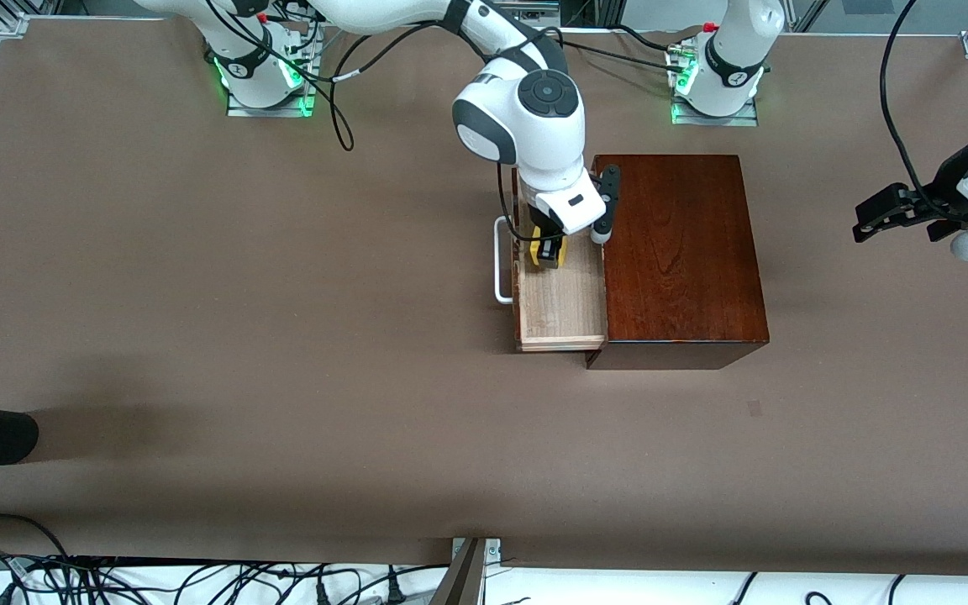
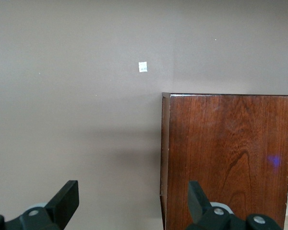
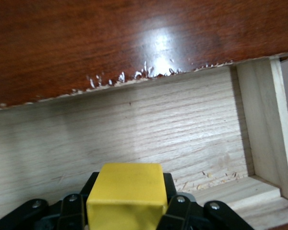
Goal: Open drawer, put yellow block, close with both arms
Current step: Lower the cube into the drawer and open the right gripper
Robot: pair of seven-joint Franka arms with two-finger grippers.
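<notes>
pale wood drawer point(image 1: 564, 307) open, right tool point(image 1: 549, 250) clamping yellow block point(image 3: 126, 194) over it, left tool point(image 1: 900, 213) spread, holding nothing

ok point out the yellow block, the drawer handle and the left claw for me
yellow block point(image 3: 127, 189), right wrist view, on its top face, held in the right claw
drawer handle point(image 1: 499, 260), front view, on the long white bar
left claw point(image 2: 134, 203), left wrist view, midway between its open fingertips
</notes>
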